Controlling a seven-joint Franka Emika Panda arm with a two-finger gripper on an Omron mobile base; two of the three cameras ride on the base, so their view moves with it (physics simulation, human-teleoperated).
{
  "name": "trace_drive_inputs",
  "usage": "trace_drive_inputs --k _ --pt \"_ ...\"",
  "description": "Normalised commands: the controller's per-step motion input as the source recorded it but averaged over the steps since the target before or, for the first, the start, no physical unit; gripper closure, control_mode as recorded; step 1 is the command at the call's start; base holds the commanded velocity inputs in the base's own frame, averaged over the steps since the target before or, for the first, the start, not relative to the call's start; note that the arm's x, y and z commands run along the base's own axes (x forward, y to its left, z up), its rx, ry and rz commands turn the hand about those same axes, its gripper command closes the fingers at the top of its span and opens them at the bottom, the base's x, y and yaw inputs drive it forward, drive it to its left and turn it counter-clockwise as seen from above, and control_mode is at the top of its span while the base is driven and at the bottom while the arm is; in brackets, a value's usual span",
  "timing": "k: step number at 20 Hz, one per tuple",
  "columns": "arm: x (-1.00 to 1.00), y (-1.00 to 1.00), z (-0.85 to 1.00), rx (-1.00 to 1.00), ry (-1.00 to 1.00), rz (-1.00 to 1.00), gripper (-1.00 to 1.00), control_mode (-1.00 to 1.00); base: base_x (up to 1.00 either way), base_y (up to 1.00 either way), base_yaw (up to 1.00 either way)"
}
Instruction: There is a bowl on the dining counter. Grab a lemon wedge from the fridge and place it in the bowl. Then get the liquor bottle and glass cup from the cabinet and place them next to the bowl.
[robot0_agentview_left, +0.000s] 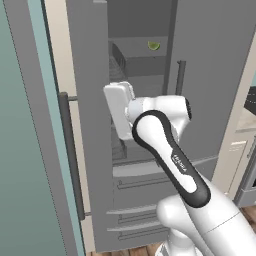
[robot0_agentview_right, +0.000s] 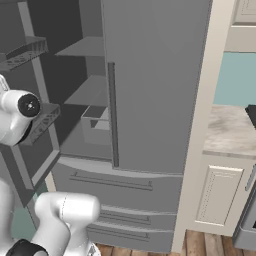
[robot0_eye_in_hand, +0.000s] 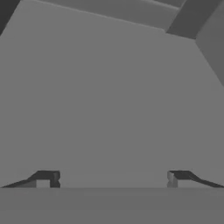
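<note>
The fridge stands in front of me with its left door swung open; the right door is closed. A green lemon wedge lies on an upper shelf inside, well above my hand. My arm is in front of the open fridge, and the white hand blocks the fingers from the left base view. In the hand view my gripper is open, with nothing between its fingertips, facing a bare grey fridge surface. The bowl, dining counter, liquor bottle and glass cup are out of view.
Wire door bins hang on the open door close to my arm. Grey freezer drawers sit below the opening. A cream cabinet under a beige counter stands right of the fridge.
</note>
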Motion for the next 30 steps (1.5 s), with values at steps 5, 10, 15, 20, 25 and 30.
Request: trace_drive_inputs --k 5,10,15,20,25,30 --pt "-0.34 -0.68 0.45 0.0 -0.08 -0.03 -1.0 -1.0 0.0 0.0 0.0" --pt "-0.36 -1.0 0.51 0.0 -0.09 -0.07 -1.0 -1.0 0.0 0.0 0.0" --pt "-0.21 -1.0 0.38 -0.01 -0.06 -0.06 -1.0 -1.0 0.0 0.0 0.0" --pt "0.07 -0.97 0.08 -0.12 -0.04 -0.04 -1.0 -1.0 0.0 0.0 0.0" --pt "0.15 -0.81 0.0 -0.26 -0.16 -0.01 -1.0 -1.0 0.0 0.0 0.0" --pt "0.06 -0.68 0.0 -0.31 -0.24 0.0 -1.0 -1.0 0.0 0.0 0.0"
